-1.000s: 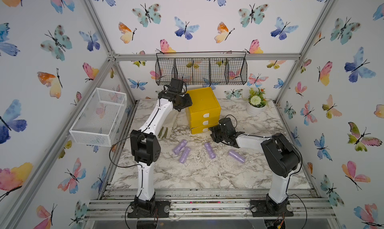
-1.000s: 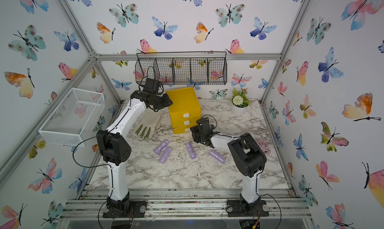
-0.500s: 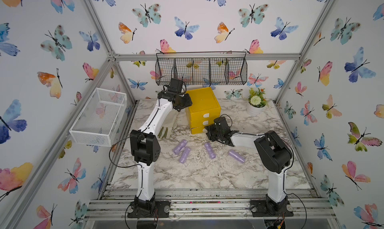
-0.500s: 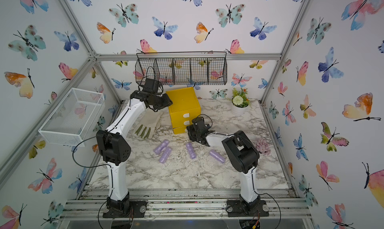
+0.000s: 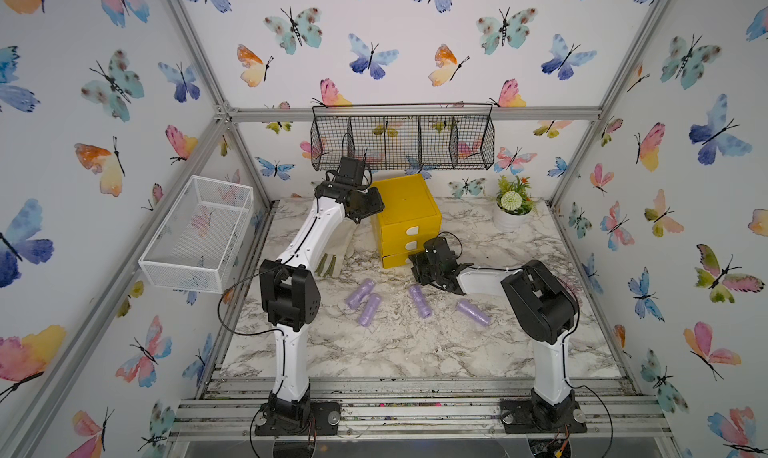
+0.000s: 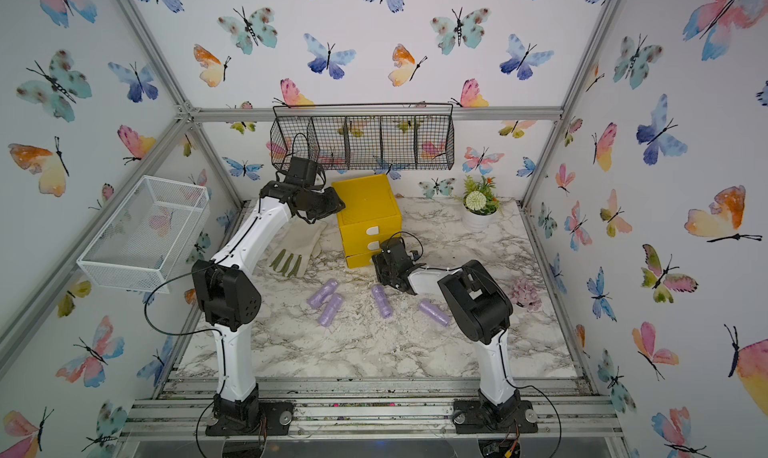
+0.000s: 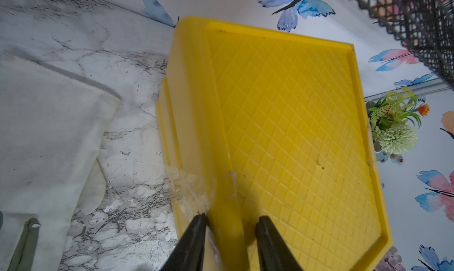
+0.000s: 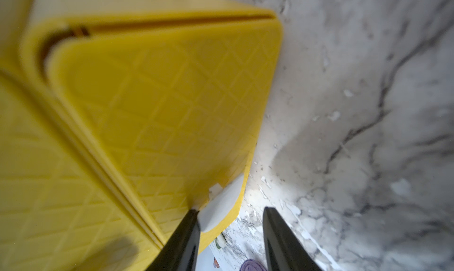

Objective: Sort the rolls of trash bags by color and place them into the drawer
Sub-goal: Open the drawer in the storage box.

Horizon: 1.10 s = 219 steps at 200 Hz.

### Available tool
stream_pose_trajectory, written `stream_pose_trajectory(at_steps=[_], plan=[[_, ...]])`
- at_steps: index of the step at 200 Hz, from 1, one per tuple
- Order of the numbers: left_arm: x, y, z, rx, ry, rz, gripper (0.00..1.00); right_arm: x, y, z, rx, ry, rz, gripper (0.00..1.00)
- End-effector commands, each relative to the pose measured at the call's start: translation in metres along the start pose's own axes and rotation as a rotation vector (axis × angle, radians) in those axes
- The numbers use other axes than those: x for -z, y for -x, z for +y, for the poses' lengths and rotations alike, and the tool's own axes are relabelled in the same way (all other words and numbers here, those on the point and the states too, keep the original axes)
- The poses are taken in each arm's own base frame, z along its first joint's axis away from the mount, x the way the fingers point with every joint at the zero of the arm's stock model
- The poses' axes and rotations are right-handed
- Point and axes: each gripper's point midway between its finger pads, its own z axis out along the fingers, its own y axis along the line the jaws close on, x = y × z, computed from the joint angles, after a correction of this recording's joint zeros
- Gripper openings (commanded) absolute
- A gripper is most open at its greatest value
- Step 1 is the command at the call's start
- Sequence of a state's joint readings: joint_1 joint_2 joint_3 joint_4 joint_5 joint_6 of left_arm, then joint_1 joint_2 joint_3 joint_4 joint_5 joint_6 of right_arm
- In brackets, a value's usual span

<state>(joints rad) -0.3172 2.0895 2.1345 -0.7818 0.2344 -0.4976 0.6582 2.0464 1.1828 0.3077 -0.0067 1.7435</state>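
Observation:
The yellow drawer [image 5: 405,211] [image 6: 365,206] chest stands at the back middle with all three drawers pushed in. Several purple rolls of trash bags [image 5: 419,301] [image 6: 330,309] lie loose on the marble in front of it. My left gripper [image 5: 374,204] [image 7: 229,218] is shut on the chest's top left corner rim [image 7: 226,208]. My right gripper [image 5: 415,265] [image 8: 229,209] is low at the bottom drawer's front. Its jaws are open around the white tab handle [image 8: 221,208], which touches one finger only. One purple roll [image 8: 250,266] shows just below the jaws.
A pale glove [image 5: 336,248] [image 7: 49,134] lies left of the chest. A black wire basket [image 5: 403,142] hangs on the back wall and a white wire basket [image 5: 199,231] on the left wall. A potted plant [image 5: 513,206] stands back right, a pink flower [image 6: 524,294] at the right edge.
My right gripper has slid left along the table to the bottom drawer's handle, and its jaws have narrowed. The left arm and the rolls have not moved.

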Motion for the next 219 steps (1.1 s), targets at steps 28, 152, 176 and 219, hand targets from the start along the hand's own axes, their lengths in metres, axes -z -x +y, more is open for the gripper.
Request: stream_pose_trajectory(at_steps=[28, 152, 176, 219], plan=[[-0.012, -0.034, 0.016, 0.022, 0.049, 0.125, 0.38, 0.014, 0.001, -0.037, 0.026, -0.075, -0.034, 0.41], [-0.011, -0.033, 0.018, 0.024, 0.059, 0.118, 0.38, 0.075, -0.028, -0.088, 0.074, -0.119, 0.014, 0.40], [-0.011, -0.033, 0.019, 0.026, 0.060, 0.119, 0.38, 0.084, -0.029, -0.090, 0.088, -0.121, 0.018, 0.40], [-0.012, -0.034, 0.020, 0.027, 0.064, 0.120, 0.39, 0.097, -0.037, -0.101, 0.098, -0.126, 0.034, 0.40]])
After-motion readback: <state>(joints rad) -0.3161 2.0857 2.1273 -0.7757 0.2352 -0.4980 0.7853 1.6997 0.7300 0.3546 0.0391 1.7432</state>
